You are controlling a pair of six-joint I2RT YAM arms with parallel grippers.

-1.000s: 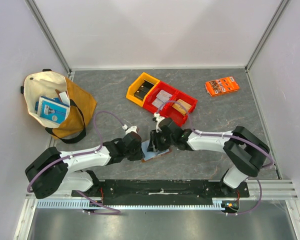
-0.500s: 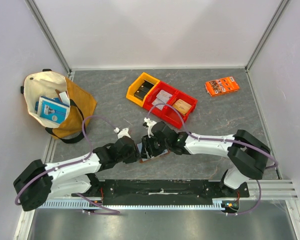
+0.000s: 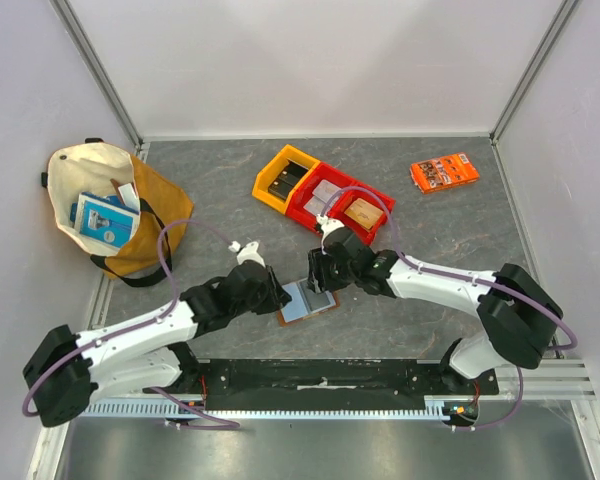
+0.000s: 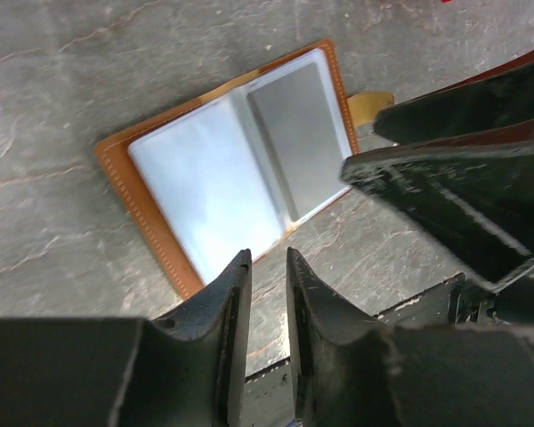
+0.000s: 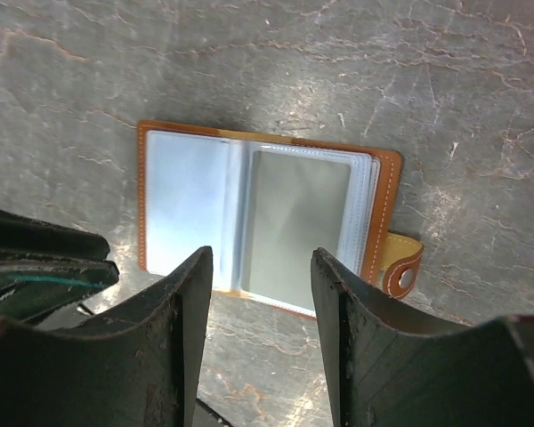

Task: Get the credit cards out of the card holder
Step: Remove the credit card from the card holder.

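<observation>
The brown leather card holder [image 3: 306, 300] lies open and flat on the grey table, with its closure tab [image 5: 400, 267] sticking out at one end. Credit cards show through its clear sleeves, a pale blue one [image 5: 182, 205] on one page and a grey one [image 5: 298, 222] on the other. My left gripper [image 3: 278, 298] hovers at the holder's left edge, open only a narrow gap [image 4: 267, 258] with nothing in it. My right gripper [image 3: 320, 283] hangs over the holder's far right edge, open wide [image 5: 262, 258] and empty. Neither touches the holder.
A cream and mustard tote bag [image 3: 110, 205] with a blue packet lies at the left. A yellow bin [image 3: 285, 180] and red bins [image 3: 345, 210] stand behind the holder. An orange printed packet [image 3: 444, 171] is at the back right. The black base rail [image 3: 320, 375] runs just in front.
Both grippers have drawn back from the card holder, which now lies uncovered and spread open. The left jaws have parted a little. The right gripper has moved up and to the right.
</observation>
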